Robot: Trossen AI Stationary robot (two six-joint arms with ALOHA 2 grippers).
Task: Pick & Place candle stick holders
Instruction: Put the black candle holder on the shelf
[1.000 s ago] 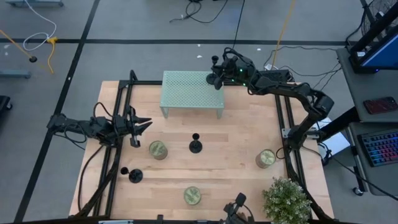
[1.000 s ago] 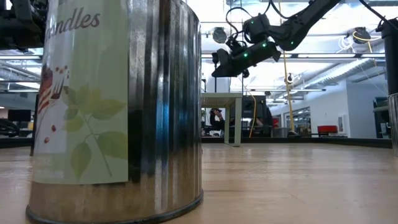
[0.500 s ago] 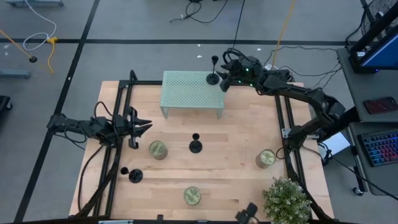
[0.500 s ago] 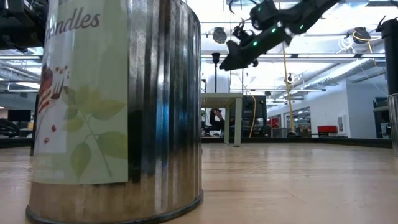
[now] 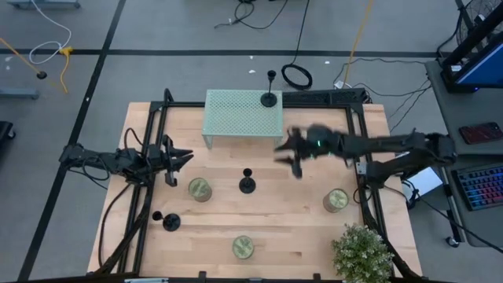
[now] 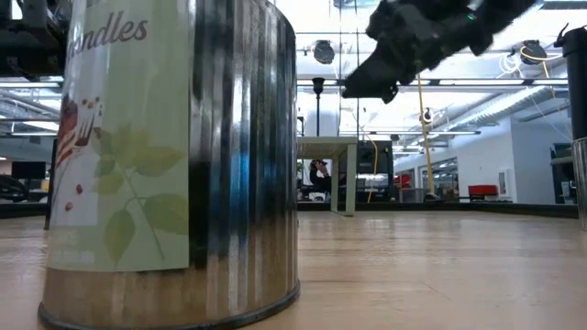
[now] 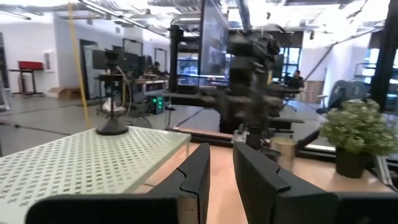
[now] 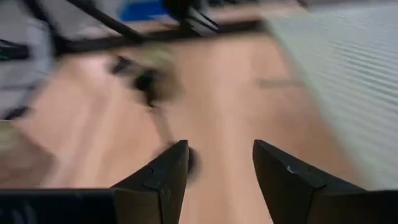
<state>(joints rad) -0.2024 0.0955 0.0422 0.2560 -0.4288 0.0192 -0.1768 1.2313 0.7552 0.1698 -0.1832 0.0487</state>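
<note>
One black candle stick holder [image 5: 269,98] stands by its disc base on the far right corner of the pale green perforated rack [image 5: 244,118]; it also shows in the left wrist view [image 7: 112,124] and the low view [image 6: 318,87]. A second holder [image 5: 247,185] stands upright mid-table. A third [image 5: 169,222] is at the near left. My right gripper [image 5: 287,151] hovers open and blurred just in front of the rack's right end, with nothing between its fingers [image 8: 273,177]. My left gripper [image 5: 179,156] waits at the table's left, open a little and holding nothing [image 7: 221,180].
Three greenish-gold tins stand on the wood: one beside the middle holder [image 5: 200,189], one at the near edge [image 5: 243,247] that fills the low view [image 6: 174,156], and one at the right [image 5: 335,200]. A potted plant [image 5: 363,251] stands at the near right corner.
My right gripper has let go of the holder, which now stands alone on the rack's far right corner. It has then swung quickly away from the rack toward the table's near edge and lower, ending over the wood in front of the rack.
</note>
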